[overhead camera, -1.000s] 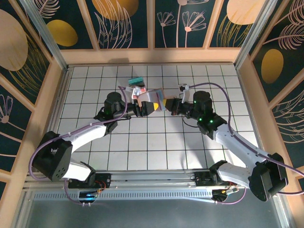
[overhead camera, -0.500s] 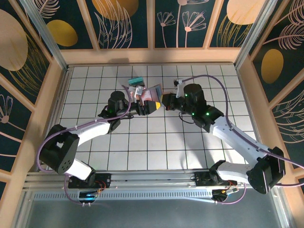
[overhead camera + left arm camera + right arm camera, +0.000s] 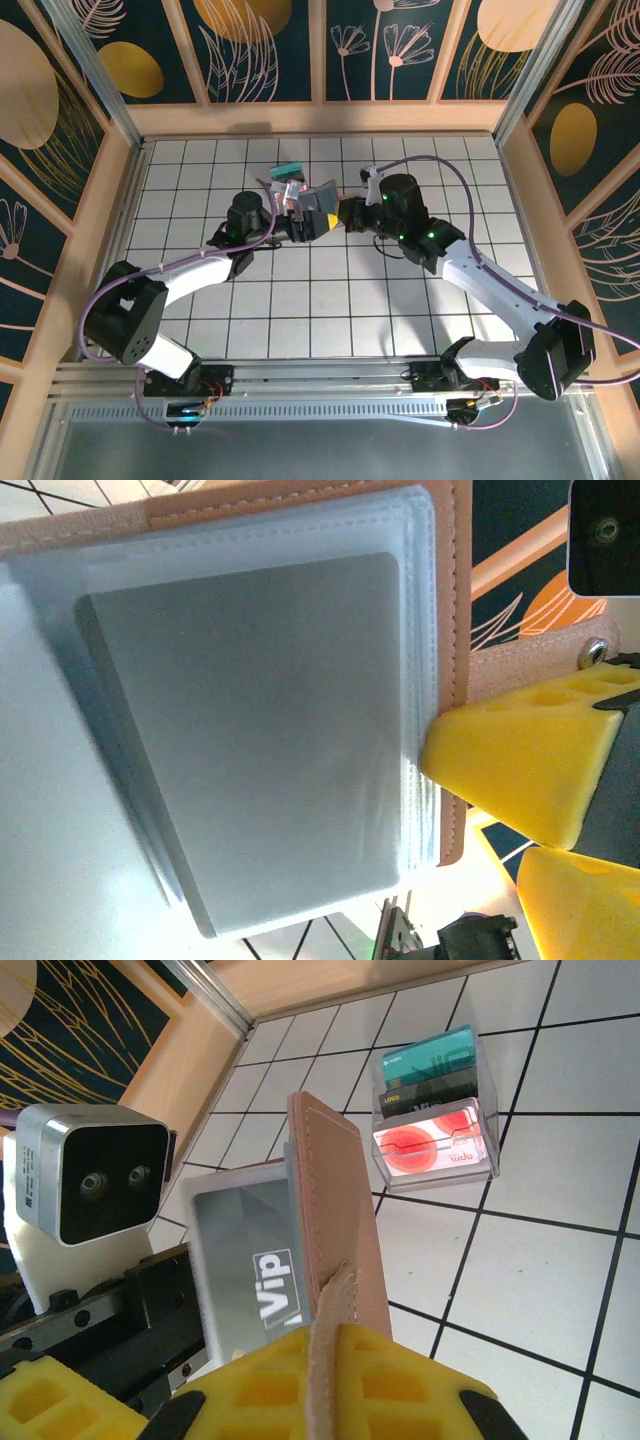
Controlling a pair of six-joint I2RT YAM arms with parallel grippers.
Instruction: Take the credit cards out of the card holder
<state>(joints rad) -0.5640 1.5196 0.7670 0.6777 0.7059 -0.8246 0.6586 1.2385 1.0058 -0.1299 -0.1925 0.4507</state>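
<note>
Glossy white tiles with dark grout cover the table [image 3: 330,290]. Mid-table, the right gripper [image 3: 335,1365] pinches between waffled yellow foam pads the strap of the raised, stitched tan leather card holder [image 3: 335,1210]. The left gripper [image 3: 548,838] gapes beside its clear plastic sleeves. Beyond, at eleven o'clock, sits a clear box [image 3: 435,1110] of cards.

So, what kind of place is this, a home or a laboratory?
Most likely a robot test cell in a laboratory: two arms bolted to a metal rail, a white gridded table, and wood-framed, leaf-painted panels walling it in.
</note>
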